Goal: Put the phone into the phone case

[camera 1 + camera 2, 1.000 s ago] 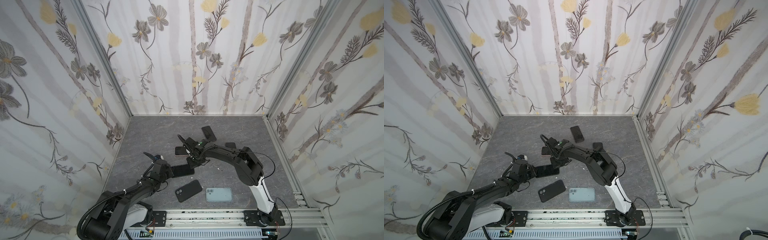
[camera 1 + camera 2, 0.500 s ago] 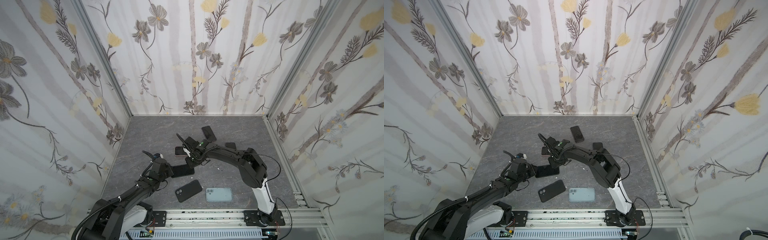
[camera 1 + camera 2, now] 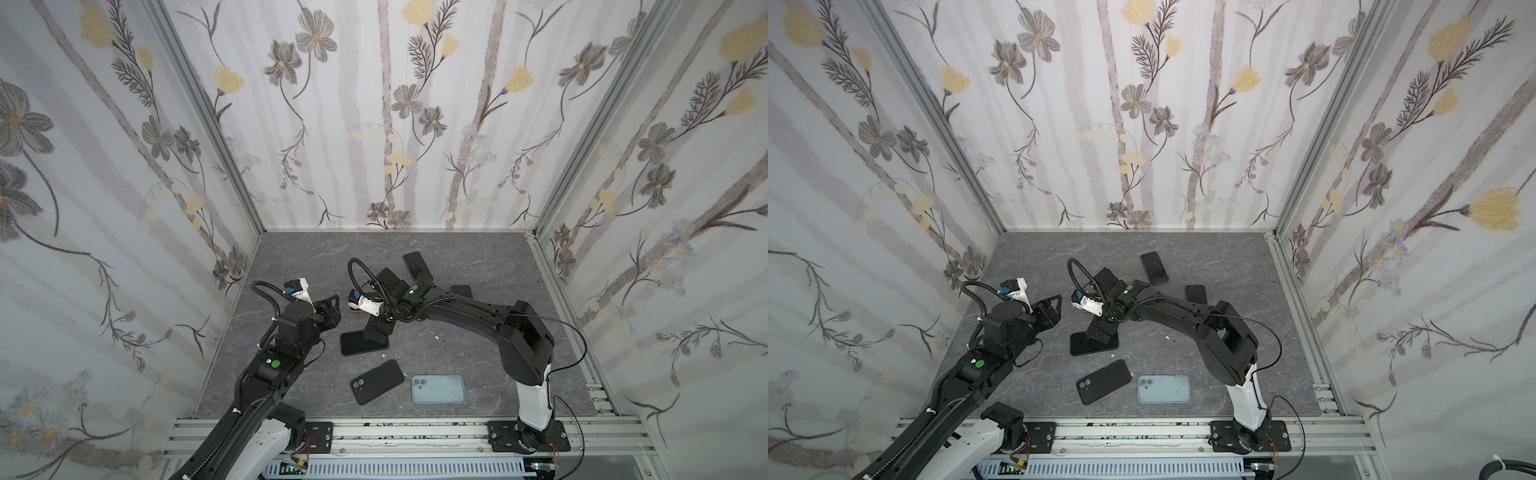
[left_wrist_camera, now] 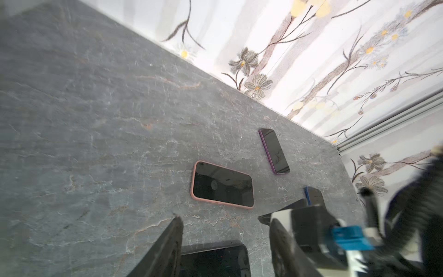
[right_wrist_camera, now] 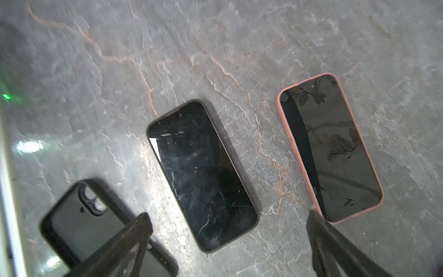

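My right hand [image 5: 229, 214] is open and empty, just over the phone [image 5: 202, 175]
The phone lies flat on the desk [image 5: 191, 60], slanted, one end between my fingers [image 5: 129, 237]; my open left hand [image 4: 225, 220] is farther off

On the grey marbled stone worktop [image 3: 478, 257], a black rectangular glass-faced phone [image 3: 355, 345] is lying below my right hand [image 3: 377, 332]. A black rubbery phone case [image 3: 377, 387] is lying before it, a pale blue flat phone [image 3: 437, 389] just right of that, a pink-cased phone [image 5: 329, 146] behind.
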Tool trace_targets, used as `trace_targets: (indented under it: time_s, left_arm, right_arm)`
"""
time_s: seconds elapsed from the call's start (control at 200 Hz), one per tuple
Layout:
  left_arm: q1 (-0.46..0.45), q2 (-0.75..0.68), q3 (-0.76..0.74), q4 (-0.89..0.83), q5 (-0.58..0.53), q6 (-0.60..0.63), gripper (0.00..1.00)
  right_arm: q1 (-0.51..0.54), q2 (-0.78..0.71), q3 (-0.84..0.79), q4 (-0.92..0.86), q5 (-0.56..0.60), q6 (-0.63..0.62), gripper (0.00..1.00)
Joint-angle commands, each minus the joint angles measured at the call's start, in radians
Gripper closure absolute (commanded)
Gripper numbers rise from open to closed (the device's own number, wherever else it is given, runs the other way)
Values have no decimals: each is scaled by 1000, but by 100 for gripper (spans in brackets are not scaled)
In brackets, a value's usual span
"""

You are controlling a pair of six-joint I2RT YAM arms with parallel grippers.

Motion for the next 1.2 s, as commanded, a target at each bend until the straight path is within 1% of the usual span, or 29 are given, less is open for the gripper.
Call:
trace_targets:
  time_s: [0.0,0.105,0.215,0.29,0.43,0.595,0.764,0.814,0.894,0.989,1.034,1.199]
  left_arm:
    - [2,-34,3,-66,-103,83,27]
    - [4,-58,-2,-88,-140,122,24]
    - [5,-76,-46,-64,-165,157,23]
    - [5,-78,-76,-51,-173,167,23]
    - [8,-58,-91,-22,-135,160,22]
    - [9,-14,-84,-22,-116,156,22]
    - [12,-18,-84,-23,-117,156,22]
    - [11,-22,-88,-22,-116,157,22]
    - [12,-24,-93,-12,-106,156,22]
    - [13,-16,-94,-10,-96,152,22]
    - [13,-13,-93,-12,-96,150,22]
    - [13,-10,-92,-12,-88,150,22]
  right_arm:
    - [8,41,-4,7,-17,-175,1]
    - [22,65,-3,27,-26,-201,0]
    - [40,93,-5,62,-27,-218,0]
    - [47,120,10,46,-34,-235,0]
    - [61,174,53,1,-33,-249,0]
    - [80,222,84,-43,3,-256,0]
    - [71,228,76,-66,31,-220,11]
    - [64,232,72,-72,42,-194,16]
    - [54,242,76,-99,66,-150,28]
    - [49,238,52,-106,84,-101,35]
    - [46,230,30,-97,94,-80,37]
    - [28,192,-56,-32,165,-28,39]
